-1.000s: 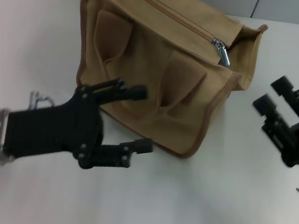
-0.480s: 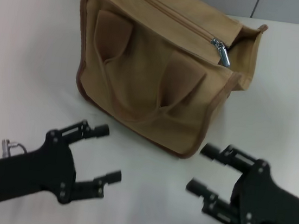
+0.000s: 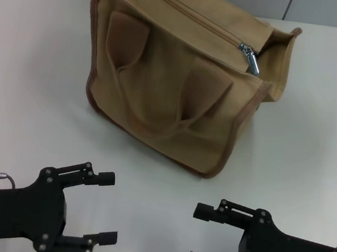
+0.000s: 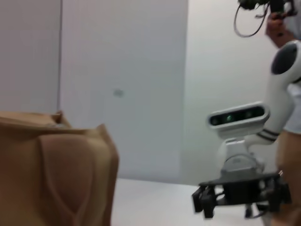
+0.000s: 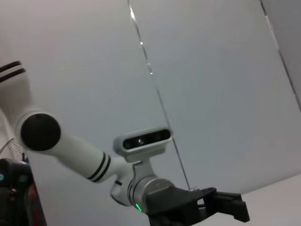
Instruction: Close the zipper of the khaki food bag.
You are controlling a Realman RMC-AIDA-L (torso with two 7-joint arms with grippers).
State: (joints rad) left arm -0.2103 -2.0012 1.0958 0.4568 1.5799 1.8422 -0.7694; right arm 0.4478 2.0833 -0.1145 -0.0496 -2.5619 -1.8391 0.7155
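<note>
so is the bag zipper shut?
Nearly: the zipper looks closed up to its pull tab; a gap remains beyond it.

The khaki food bag (image 4: 51,169) stands apart from the right gripper (image 4: 207,203).

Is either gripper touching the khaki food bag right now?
No, the left gripper and right gripper sit open, apart from the khaki food bag.

khaki food bag (image 3: 161,82): tan, brown piping | zipper (image 3: 249,56): silver pull
</note>
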